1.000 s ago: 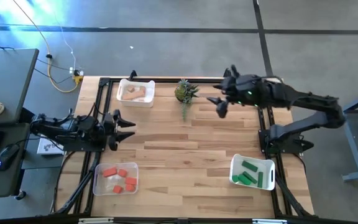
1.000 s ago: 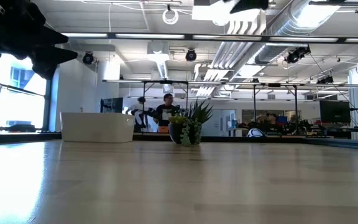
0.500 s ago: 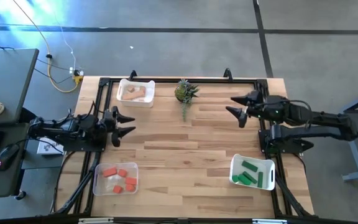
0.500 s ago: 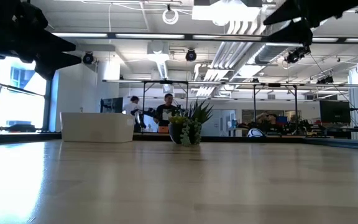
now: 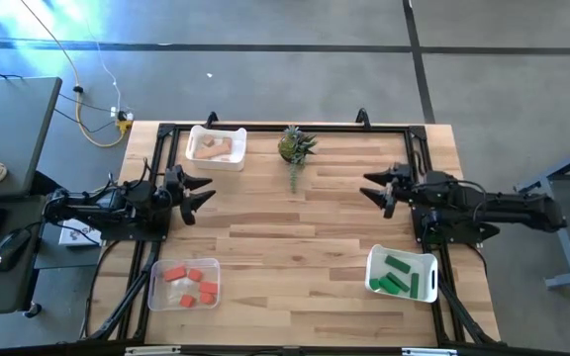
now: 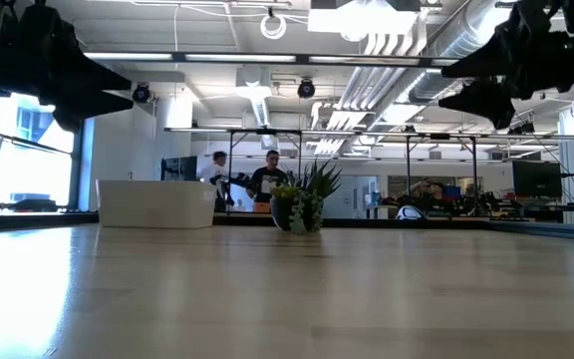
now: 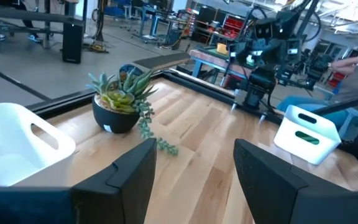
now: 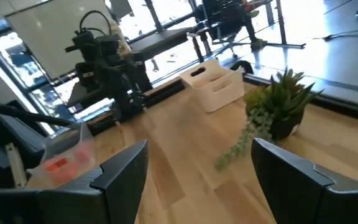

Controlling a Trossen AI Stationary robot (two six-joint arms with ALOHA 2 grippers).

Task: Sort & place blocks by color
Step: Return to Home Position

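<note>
The blocks lie sorted in three bins: tan blocks (image 5: 216, 148) in the white bin (image 5: 234, 158) at the far left, red-orange blocks (image 5: 190, 285) in the clear bin (image 5: 158, 295) at the near left, green blocks (image 5: 399, 275) in the white bin (image 5: 376, 259) at the near right. My left gripper (image 5: 198, 192) hangs open over the table's left edge, pointing level toward the right. My right gripper (image 5: 376, 189) hangs open near the right edge, pointing level toward the left. Neither holds anything.
A small potted green plant (image 5: 293, 148) stands at the far middle, a strand trailing onto the wood. A dark frame rail (image 5: 295, 125) runs round the table. The bare wooden middle (image 5: 295, 237) lies between the arms. People show in the room beyond.
My right gripper has come down from high over the table's far right and drawn back toward the right edge, tipping to level and rolling a little; it stays open. My left gripper has swung slightly toward the far edge.
</note>
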